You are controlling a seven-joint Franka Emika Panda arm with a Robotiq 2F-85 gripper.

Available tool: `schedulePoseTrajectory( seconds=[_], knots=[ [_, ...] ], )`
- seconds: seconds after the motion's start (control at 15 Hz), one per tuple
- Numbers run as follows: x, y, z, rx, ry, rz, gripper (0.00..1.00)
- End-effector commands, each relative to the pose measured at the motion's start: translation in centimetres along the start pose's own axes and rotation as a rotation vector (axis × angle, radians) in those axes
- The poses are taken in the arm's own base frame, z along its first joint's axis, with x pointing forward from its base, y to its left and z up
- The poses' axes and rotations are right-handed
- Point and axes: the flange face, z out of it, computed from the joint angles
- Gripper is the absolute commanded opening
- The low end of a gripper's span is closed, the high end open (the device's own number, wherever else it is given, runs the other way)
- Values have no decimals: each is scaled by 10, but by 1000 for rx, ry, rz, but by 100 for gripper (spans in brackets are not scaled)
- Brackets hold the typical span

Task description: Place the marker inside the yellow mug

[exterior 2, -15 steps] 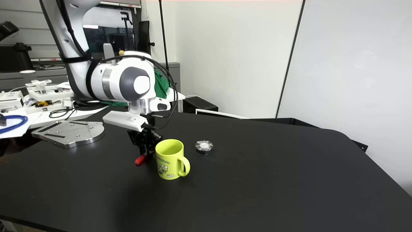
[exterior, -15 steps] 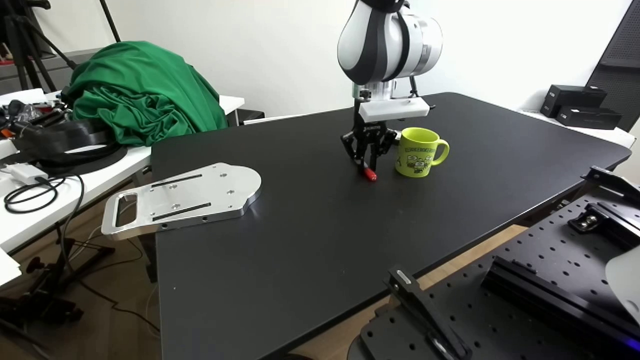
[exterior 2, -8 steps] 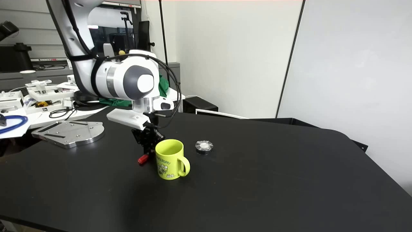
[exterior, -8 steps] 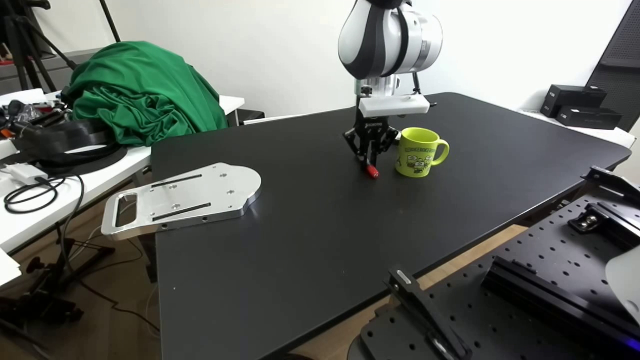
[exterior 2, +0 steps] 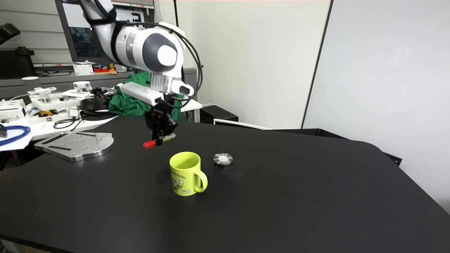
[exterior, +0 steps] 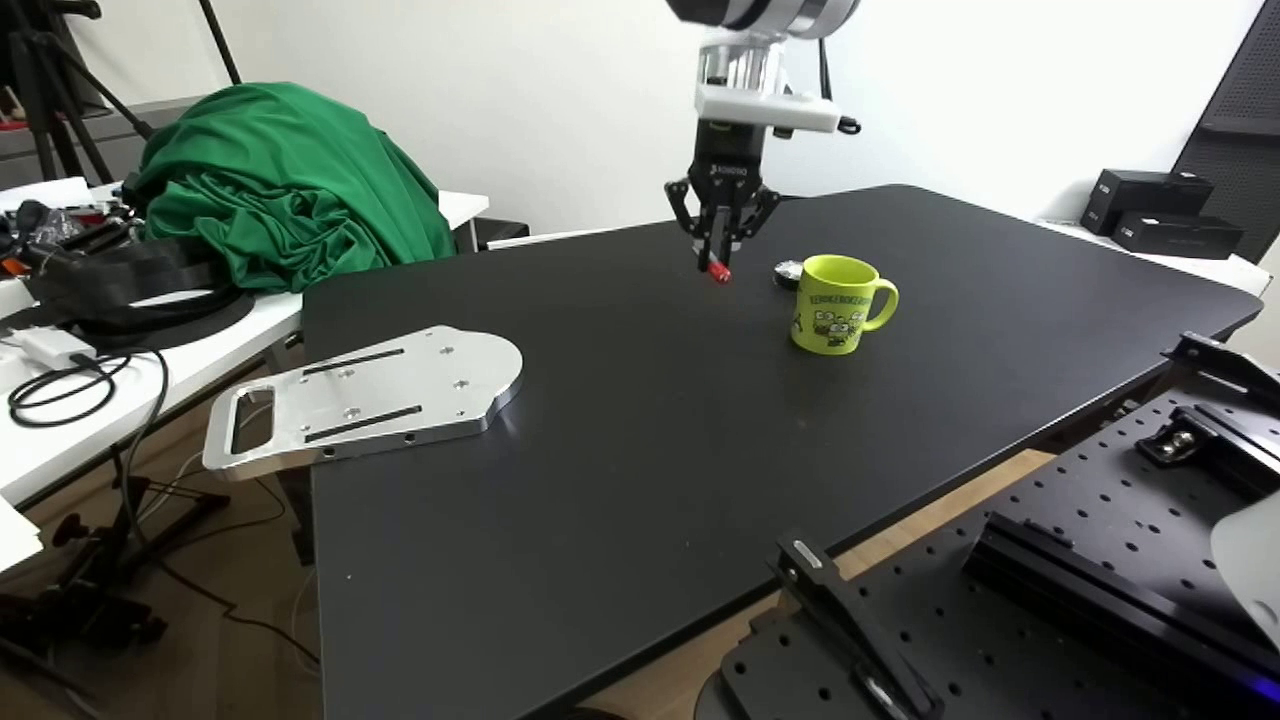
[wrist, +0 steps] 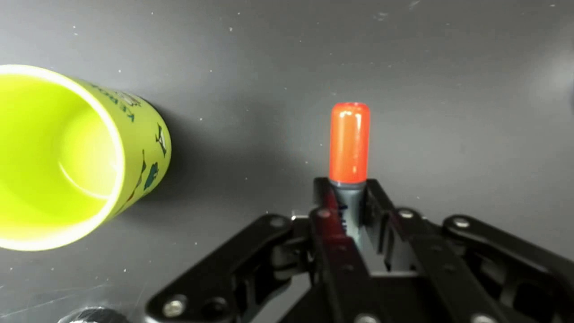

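My gripper [wrist: 348, 186] is shut on the marker [wrist: 350, 143], with one finger on each side of its grey body. The red end points away from the gripper in the wrist view. In both exterior views the gripper [exterior: 714, 256] [exterior 2: 159, 140] holds the marker [exterior: 719, 271] [exterior 2: 149, 144] above the table. The marker lies close to level, its red end slightly lower in an exterior view. The yellow mug [exterior: 836, 300] [exterior 2: 185, 179] stands upright on the table, apart from the gripper. In the wrist view the yellow mug [wrist: 145, 139] is at the left, its opening visible and its handle out of view.
A small round silver-and-black object [exterior 2: 223, 160] [exterior: 788, 273] lies near the mug on the black table [exterior 2: 281, 196]. A metal plate with a handle slot [exterior: 400, 385] [exterior 2: 77, 144] lies at the table's edge. A green cloth [exterior: 290, 190] is heaped beyond the table.
The gripper has risen from the table beside the mug and lifted the marker with it. The mug has not moved. The round object is now uncovered in an exterior view.
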Motion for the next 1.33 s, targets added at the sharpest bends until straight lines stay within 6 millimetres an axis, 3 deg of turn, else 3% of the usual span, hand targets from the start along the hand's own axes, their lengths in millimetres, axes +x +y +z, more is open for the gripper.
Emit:
schedulePoseTrajectory(
  seconds=[0.0, 0.2, 0.33, 0.53, 0.8, 1.0, 1.27],
  knots=[
    [7, 8, -61, 94, -43, 57, 5],
    [14, 36, -93, 176, -128, 139, 5],
    [19, 66, -97, 216, -237, 196, 5],
    [29, 121, -87, 288, -355, 306, 5],
    [32, 175, -59, 363, -516, 462, 5],
    [20, 195, -48, 387, -626, 551, 5],
    [-1, 209, -49, 386, -693, 591, 5]
  ],
)
